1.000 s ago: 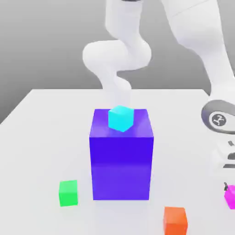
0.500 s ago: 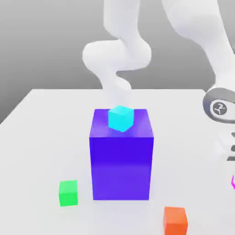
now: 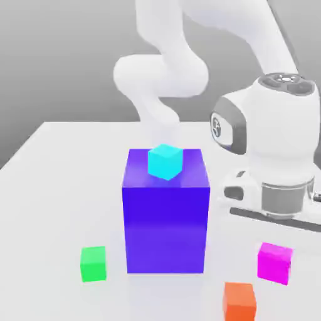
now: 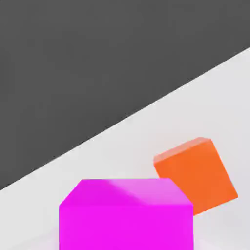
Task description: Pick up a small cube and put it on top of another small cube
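End effector [image 3: 274, 246], pointing straight down from the smooth white arm's [image 3: 276, 135] bulky wrist, is closed on the matte magenta cube [image 3: 274, 263]. The cube is equal-sided with no long axis, its flat top up, near the worktop's [image 3: 56, 169] front edge at the exterior view's right, just behind the plain orange cube [image 3: 240, 301]. The green cube [image 3: 93, 263] sits well apart toward the other side, and farther back the glossy blue block [image 3: 166, 226] carries a cyan cube [image 3: 165, 162].

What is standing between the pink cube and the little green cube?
In the exterior view, the big blue block stands between the pink cube and the green cube, with a turquoise cube on top of it.
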Controlling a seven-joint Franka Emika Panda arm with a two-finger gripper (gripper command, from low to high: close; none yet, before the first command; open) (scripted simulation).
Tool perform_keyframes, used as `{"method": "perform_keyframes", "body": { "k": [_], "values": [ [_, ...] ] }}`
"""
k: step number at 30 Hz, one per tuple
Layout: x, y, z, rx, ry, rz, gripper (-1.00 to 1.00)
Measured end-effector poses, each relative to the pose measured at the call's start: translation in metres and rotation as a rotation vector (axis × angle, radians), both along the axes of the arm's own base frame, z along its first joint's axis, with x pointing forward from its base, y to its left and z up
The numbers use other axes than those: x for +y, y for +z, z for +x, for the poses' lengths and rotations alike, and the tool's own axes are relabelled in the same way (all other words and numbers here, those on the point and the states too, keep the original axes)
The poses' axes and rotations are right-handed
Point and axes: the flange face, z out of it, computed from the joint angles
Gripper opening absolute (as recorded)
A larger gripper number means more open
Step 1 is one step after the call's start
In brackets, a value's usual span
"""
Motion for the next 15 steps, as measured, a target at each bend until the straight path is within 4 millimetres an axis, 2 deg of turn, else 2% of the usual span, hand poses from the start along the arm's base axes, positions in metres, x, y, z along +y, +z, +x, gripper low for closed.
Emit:
{"method": "perform_keyframes", "body": {
  "k": [9,13,15],
  "values": [
    [-0.120,0.019,0.004,-0.018,-0.318,0.019,-1.00],
    [-0.171,0.024,-0.004,-0.025,-0.456,0.021,-1.00],
    [-0.198,0.021,-0.017,-0.011,-0.552,0.014,-1.00]
  ]
}}
